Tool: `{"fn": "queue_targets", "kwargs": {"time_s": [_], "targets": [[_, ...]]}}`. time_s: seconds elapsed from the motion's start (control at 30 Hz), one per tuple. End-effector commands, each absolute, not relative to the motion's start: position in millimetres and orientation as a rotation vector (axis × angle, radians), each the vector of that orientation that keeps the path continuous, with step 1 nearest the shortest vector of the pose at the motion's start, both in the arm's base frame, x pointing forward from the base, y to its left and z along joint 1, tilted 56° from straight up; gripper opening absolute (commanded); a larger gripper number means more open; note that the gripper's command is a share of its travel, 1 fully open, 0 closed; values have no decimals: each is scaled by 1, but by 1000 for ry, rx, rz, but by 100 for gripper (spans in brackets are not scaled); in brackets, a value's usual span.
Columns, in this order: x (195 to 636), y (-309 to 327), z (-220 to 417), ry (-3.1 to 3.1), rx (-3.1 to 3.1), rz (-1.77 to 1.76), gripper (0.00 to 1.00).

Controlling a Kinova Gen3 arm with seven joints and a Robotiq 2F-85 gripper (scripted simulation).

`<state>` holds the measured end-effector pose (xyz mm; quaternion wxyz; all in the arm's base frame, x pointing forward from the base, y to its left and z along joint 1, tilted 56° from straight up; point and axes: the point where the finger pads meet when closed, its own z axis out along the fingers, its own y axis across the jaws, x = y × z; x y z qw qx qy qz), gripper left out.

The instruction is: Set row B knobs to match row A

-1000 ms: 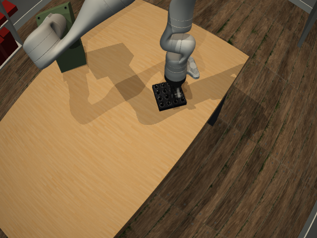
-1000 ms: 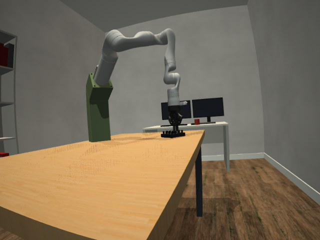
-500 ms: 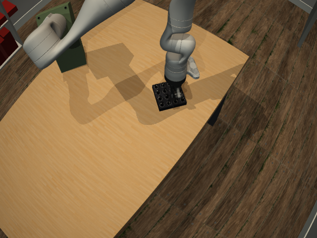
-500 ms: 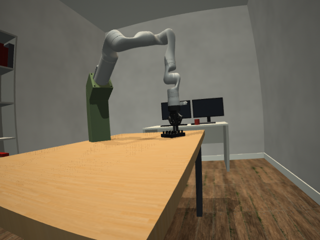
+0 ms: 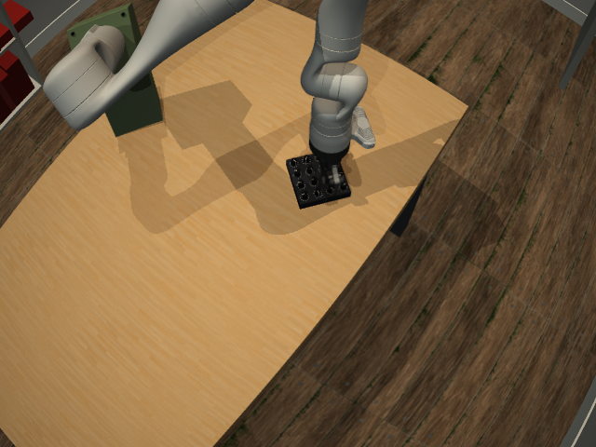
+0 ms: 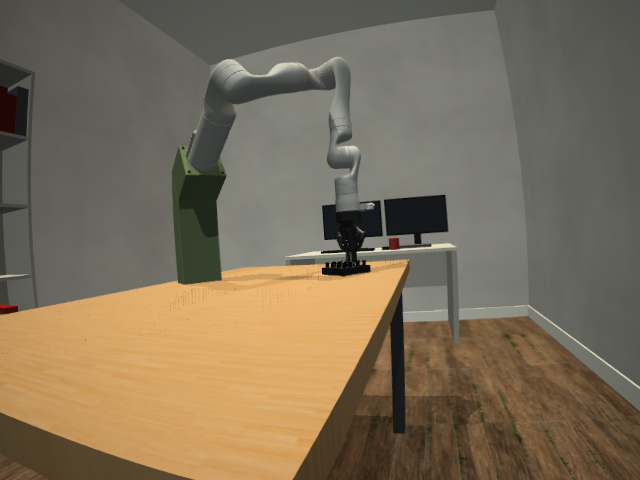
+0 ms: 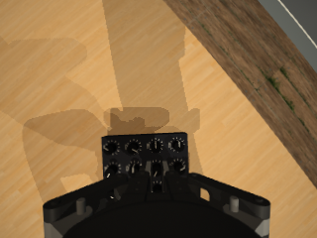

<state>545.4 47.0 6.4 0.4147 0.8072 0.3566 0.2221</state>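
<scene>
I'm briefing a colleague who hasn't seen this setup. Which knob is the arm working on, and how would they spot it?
On the wooden table, find the small black knob box near the far edge, below the grey arm. The hand stands straight down over it, shut on one knob. That knob sits between the fingers, partly hidden, while the others stand free with white lines showing.
</scene>
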Motion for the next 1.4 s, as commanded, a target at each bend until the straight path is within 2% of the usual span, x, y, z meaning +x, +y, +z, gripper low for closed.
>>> {"fn": "queue_targets", "kwargs": {"time_s": [0.0,0.9,1.37], "targets": [[545,48,7,898,2028,559,8],[546,48,7,1086,1910,447,8],[545,48,7,1357,1699,270,8]]}}
